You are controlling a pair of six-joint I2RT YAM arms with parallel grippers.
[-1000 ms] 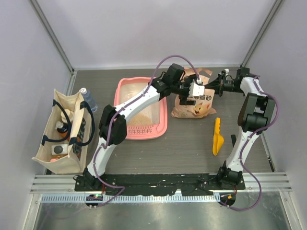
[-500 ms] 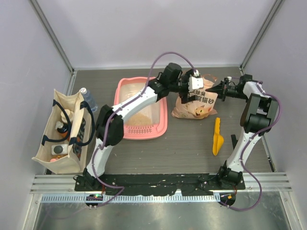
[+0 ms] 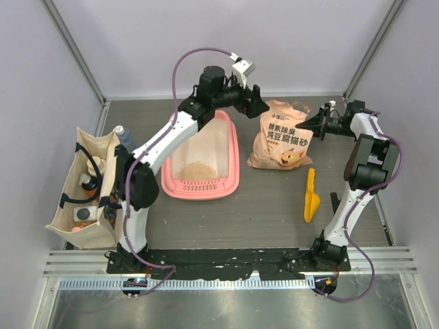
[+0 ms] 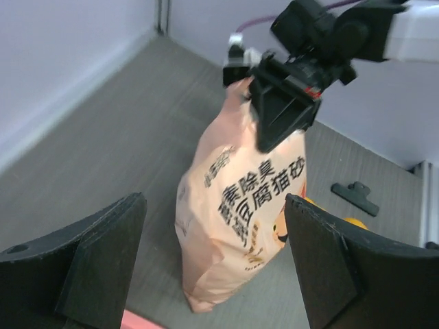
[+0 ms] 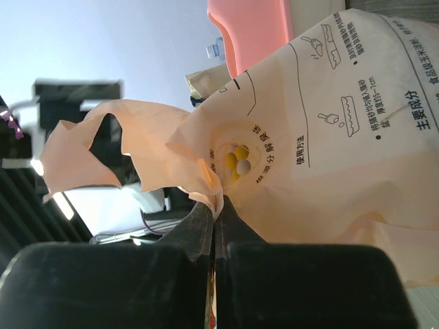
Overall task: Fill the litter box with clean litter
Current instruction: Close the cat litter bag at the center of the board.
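On the table (image 3: 274, 219), the litter box (image 3: 233, 179) lies beside the empty wide-open left gripper (image 3: 254, 103); right gripper (image 3: 306, 128) pinches bag (image 3: 281, 140).

- Top view: bright, even overhead light. Soft, faint shadows lie beside the peach bag (image 3: 282, 140) on the grey table (image 3: 274, 219). Sharp all over, with a mild sheen on the metal sheet (image 3: 226, 305) at the near edge.
- Left wrist view: the fingers (image 4: 96, 260) of the left gripper (image 4: 214, 199) are dark and out of focus along the bottom. The bag print is slightly soft.
- Right wrist view: backlit. The wall (image 5: 103, 41) at upper left is washed out to pale blue. The right gripper (image 5: 214, 226) is near-black with no detail. The bag's thin torn top glows, and the print at right is sharp.
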